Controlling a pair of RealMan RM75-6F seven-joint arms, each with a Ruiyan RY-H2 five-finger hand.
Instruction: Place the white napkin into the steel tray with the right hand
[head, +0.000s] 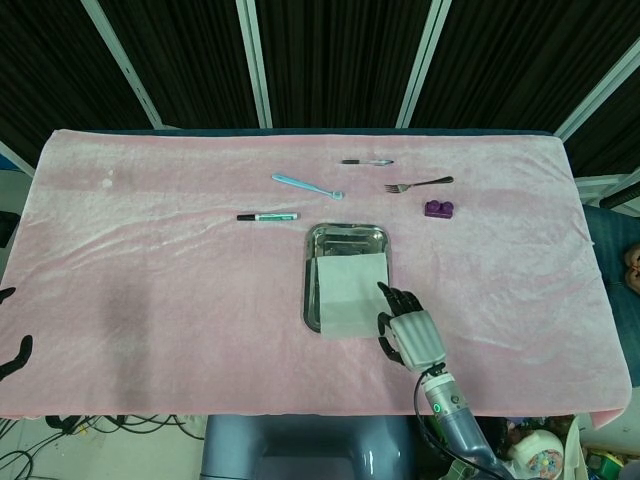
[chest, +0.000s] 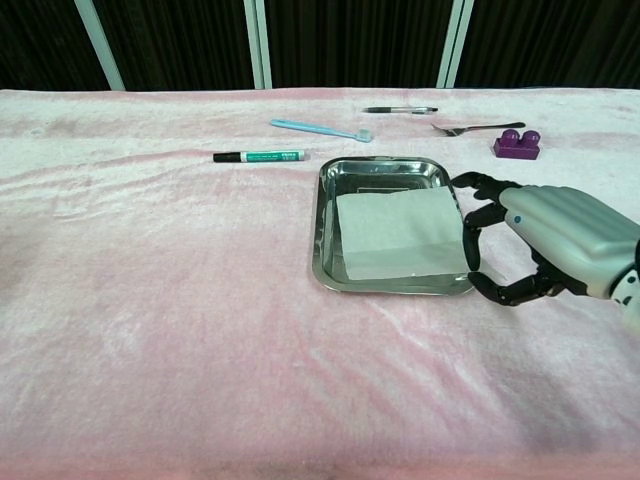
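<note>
**Napkin over the tray, my right hand at its edge**

My right hand (chest: 545, 240) sits just off the right side of the steel tray (chest: 322, 225), low over the pink cloth (chest: 150, 300). My fingers (chest: 478, 182) curve toward the tray and the thumb (chest: 497, 293) reaches in from below, both at the right edge of the white napkin (chest: 400, 235). Whether I am pinching that edge or only touching it, I cannot tell: the chest view shows the dark fingertips right against the paper, yet no clear grip (the head view is no sharper on this).

The napkin lies flat across the tray, covering its middle and near part, with the far strip of bare steel showing beyond it. From the head view, the napkin (head: 350, 294) reaches down about to the tray's (head: 310, 250) near rim, and my hand (head: 408, 335) is at its lower right corner.

Beyond the tray, on the cloth, lie a green marker (chest: 260, 156) to the left, a light blue toothbrush (chest: 320, 130) behind it, a pen (chest: 400, 110) further back, a fork (chest: 478, 128) to the right and a purple block (chest: 517, 143) near the fork. All of them are well apart from the tray and from my hand.

My left hand (head: 12, 355) shows only as dark fingertips at the left edge of the head view, off the table; how it is set I cannot tell.
</note>
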